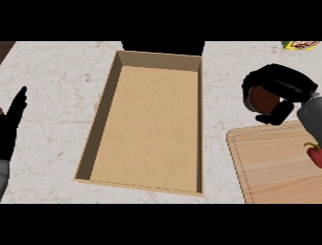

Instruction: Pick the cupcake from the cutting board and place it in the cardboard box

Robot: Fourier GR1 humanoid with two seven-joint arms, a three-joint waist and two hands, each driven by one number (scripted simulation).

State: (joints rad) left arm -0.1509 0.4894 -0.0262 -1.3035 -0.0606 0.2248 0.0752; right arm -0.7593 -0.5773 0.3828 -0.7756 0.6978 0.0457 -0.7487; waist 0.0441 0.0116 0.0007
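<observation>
Cupcake [263, 98] is in the right hand [285, 81] as far as we can see. The black fingers and thumb are curled right around it, so only a patch of dark brown peeks out on the hand's left side. It sits over the marble counter [51, 81], just past the far edge of the wooden cutting board [277, 165] and a bit to the right of the cardboard box [150, 124]. It's off the board and outside the box, and we can't tell whether it's touching the counter.

The box lies lengthwise in the middle of the counter, open side up. A small red pepper [320, 156] sits on the board, partly tucked behind the grey right forearm.

The left hand [5, 130] rests at the left edge, fingers straight and pointing up, holding nothing. A yellow-and-red packet [302, 45] sits at the far right corner; we can't read it.
</observation>
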